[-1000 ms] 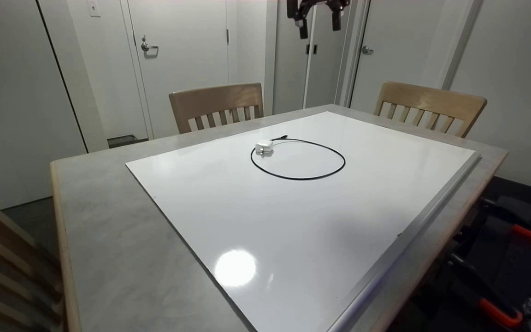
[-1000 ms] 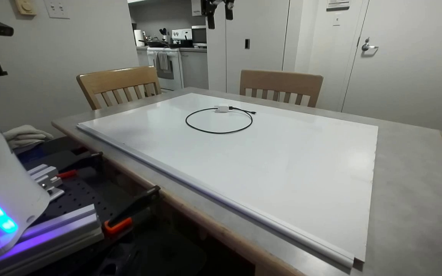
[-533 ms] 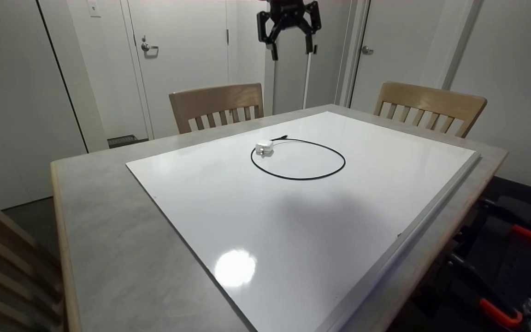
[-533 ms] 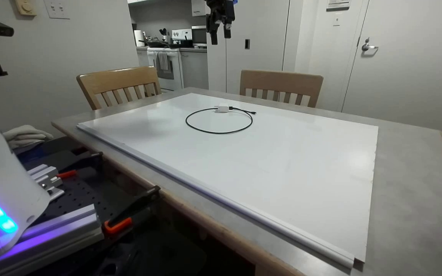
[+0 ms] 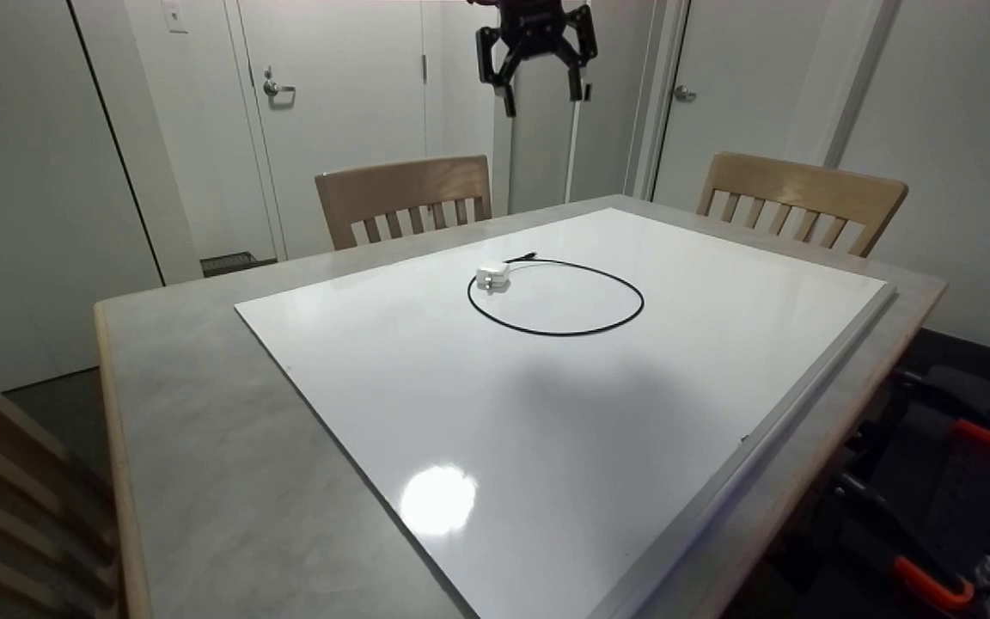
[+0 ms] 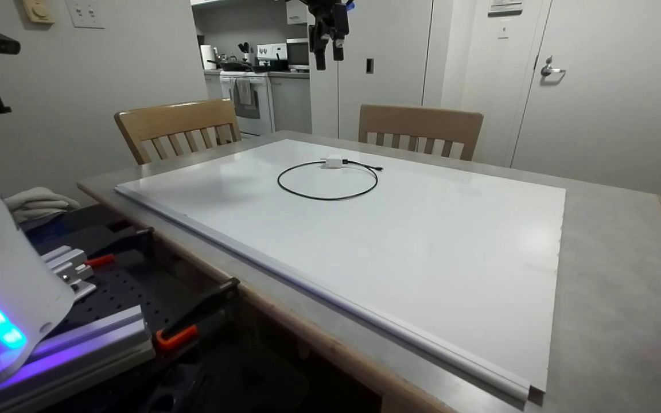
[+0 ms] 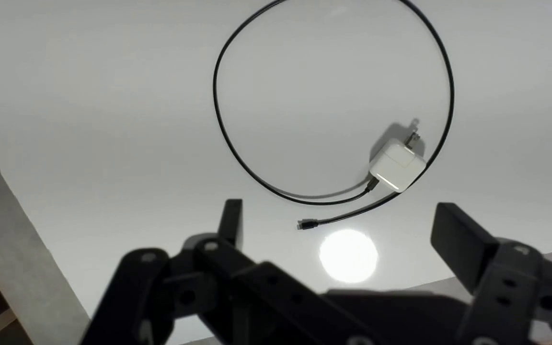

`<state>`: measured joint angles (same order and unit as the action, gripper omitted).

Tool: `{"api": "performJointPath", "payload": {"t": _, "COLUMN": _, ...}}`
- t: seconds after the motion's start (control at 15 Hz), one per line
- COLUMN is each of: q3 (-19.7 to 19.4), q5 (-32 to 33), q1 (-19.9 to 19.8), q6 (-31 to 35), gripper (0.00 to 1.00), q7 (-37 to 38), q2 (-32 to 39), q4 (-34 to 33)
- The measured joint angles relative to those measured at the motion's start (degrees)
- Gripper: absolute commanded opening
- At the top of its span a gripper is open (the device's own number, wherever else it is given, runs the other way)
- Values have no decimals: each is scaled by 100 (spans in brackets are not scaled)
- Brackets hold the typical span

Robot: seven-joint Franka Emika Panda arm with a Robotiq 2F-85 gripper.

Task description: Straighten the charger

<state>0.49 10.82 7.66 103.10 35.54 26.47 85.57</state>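
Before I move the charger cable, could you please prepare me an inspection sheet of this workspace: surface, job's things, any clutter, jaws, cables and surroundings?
Surface: glossy white board lying on a grey table; a round light reflection shows on it.
Job's things: black charger cable in a wide loop, not yet straightened; one end plugged into a white adapter.
Clutter: pale cloth near the robot base, in an exterior view.
Jaws: open, holding nothing, above the board.
Cables: free connector lies just outside the loop; in the wrist view the adapter hides a short stretch of the cable.
Surroundings: wooden chairs at the table; a stove in the background.
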Motion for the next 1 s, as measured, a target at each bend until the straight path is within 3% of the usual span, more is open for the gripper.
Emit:
{"api": "performJointPath", "payload": {"t": 0.6, "q3": -94, "q5": -68, "q1": 481, "q6": -639, "gripper": 100, "q7": 2648, "q2": 463, "q4": -104}}
{"api": "performJointPath", "payload": {"t": 1.0, "q3": -91, "q5": -49, "q1": 496, "q6": -635, "gripper": 100, "q7": 2725, "q2": 496, "q4": -114}}
